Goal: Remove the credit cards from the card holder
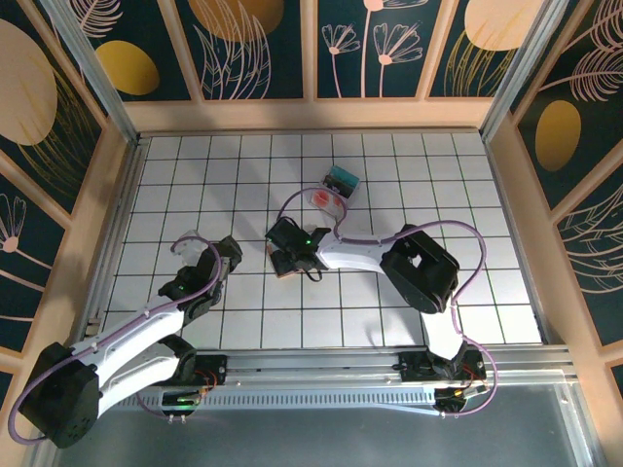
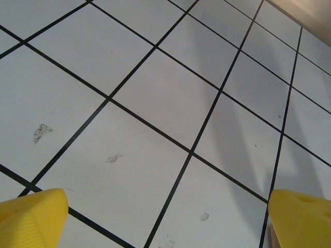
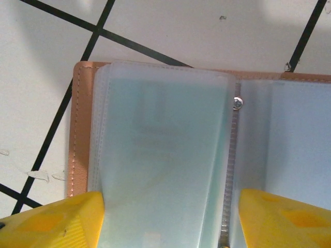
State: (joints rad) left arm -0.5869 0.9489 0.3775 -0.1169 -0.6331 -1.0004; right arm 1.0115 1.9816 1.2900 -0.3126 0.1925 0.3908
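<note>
Tan leather card holder (image 3: 77, 129) lies open; right gripper (image 3: 168, 219) hovers above, jaws apart astride its clear sleeve (image 3: 160, 144), seemingly lined up to empty it; left gripper (image 2: 165, 217) waits wide, well left of it.

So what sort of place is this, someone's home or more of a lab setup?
Probably a robot test cell, not a home: a white gridded table boxed in by patterned wall panels, with the left arm and right arm bolted to a metal rail at its near edge.
</note>
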